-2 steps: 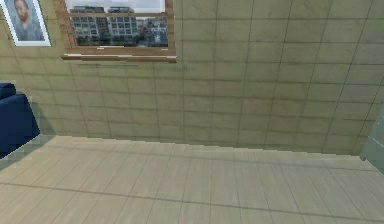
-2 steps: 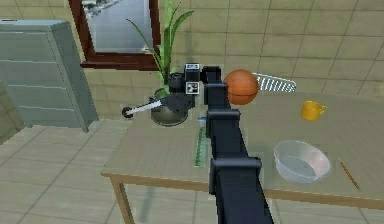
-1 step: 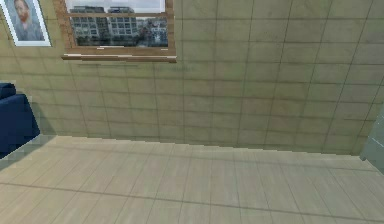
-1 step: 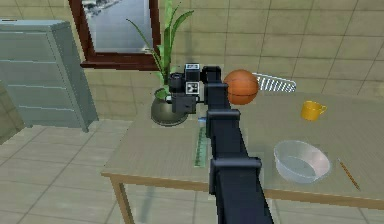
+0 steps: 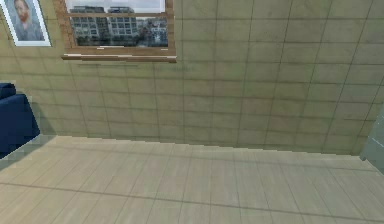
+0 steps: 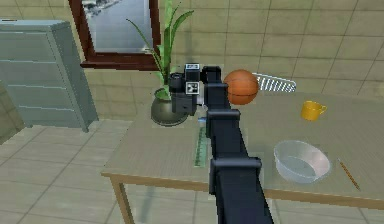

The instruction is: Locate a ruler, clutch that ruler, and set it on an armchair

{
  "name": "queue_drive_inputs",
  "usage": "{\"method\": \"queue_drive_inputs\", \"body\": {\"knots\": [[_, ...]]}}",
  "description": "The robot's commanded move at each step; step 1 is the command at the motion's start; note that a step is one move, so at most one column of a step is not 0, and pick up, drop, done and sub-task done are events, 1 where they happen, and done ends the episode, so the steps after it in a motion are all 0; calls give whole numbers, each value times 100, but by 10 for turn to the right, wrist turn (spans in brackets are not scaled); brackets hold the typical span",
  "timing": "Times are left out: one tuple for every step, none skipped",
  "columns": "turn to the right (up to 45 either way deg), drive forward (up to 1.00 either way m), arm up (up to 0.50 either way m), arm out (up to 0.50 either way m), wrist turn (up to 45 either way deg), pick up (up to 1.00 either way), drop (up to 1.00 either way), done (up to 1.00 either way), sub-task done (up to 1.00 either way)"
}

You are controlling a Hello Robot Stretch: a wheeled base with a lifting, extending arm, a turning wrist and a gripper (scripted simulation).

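Hand point(image 6: 176, 90) over far side of tabletop point(image 6: 150, 165), by plant pot point(image 6: 168, 110) (can't tell its grip, or if it holds anything). Thin green strip point(image 6: 203, 150) lies on tabletop, just beside arm point(image 6: 235, 165).

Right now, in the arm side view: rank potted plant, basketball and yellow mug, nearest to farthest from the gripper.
1. Potted plant: close by the gripper, just left of it in the picture.
2. Basketball: a little way to the picture's right of it.
3. Yellow mug: far over toward the picture's right.
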Motion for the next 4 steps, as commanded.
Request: {"method": "queue_drive_inputs", "body": {"knots": [[0, 0, -30, 0, 0, 0, 0, 0, 0], [0, 0, 0, 0, 0, 100, 0, 0, 0], [0, 0, 10, 0, 0, 0, 0, 0, 0], [0, 0, 24, 0, 0, 0, 0, 0, 0]]}}
